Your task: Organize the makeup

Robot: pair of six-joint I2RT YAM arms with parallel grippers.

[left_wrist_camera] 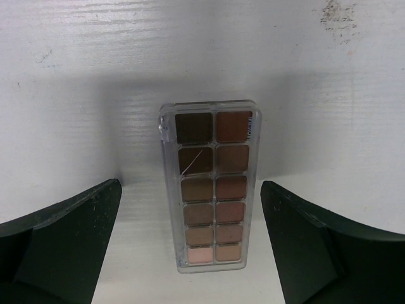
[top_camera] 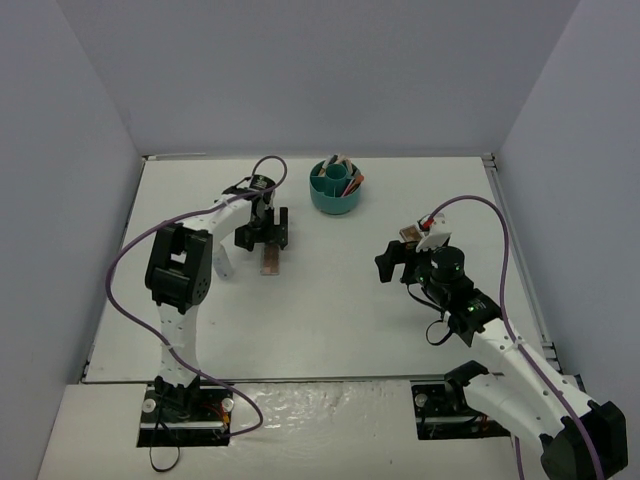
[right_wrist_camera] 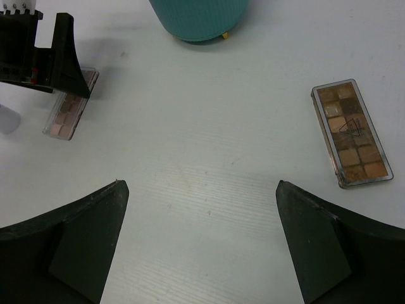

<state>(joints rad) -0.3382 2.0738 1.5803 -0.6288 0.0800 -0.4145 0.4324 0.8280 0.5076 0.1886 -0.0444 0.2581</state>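
A clear-cased eyeshadow palette (left_wrist_camera: 209, 183) with brown and pink pans lies flat on the white table, also in the top view (top_camera: 271, 262). My left gripper (left_wrist_camera: 190, 185) is open and hovers over it, one finger on each side of its middle, not touching; it also shows in the top view (top_camera: 265, 240). A second, brown palette (right_wrist_camera: 350, 133) lies flat at the right, seen in the top view (top_camera: 409, 234) just behind my right gripper (top_camera: 393, 258). My right gripper (right_wrist_camera: 201, 183) is open and empty over bare table. Several sticks (top_camera: 340, 166) stand in the teal cup.
The round teal divided cup (top_camera: 336, 192) stands at the back centre, its base in the right wrist view (right_wrist_camera: 199, 19). A small white object (top_camera: 224, 262) lies left of the clear palette, next to the left arm. Grey walls enclose the table on three sides.
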